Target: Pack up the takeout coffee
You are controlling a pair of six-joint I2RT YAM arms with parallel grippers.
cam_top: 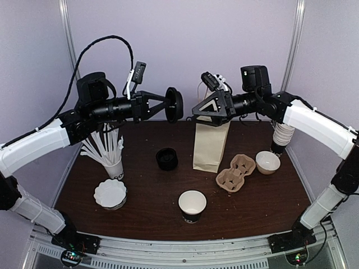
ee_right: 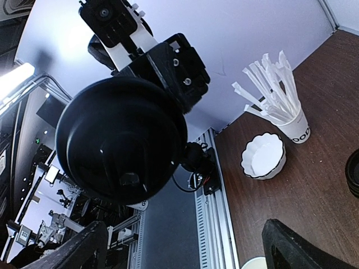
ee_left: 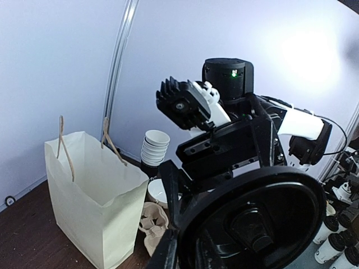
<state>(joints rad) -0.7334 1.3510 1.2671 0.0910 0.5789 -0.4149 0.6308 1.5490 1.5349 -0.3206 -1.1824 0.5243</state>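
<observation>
Step in hand: lidding, by my read. The takeout coffee cup (cam_top: 192, 205) stands open at the table's near middle, with no lid on it.
Lid: the black domed lid (cam_top: 175, 105) is held on edge, high in the air.
Left gripper (cam_top: 167, 105): clamped on the lid, arm stretched level toward the centre.
Right gripper (cam_top: 196, 114): fingers wide apart and holding nothing, held up facing the lid.
Next move: hand the lid over from the left gripper to the right.
</observation>
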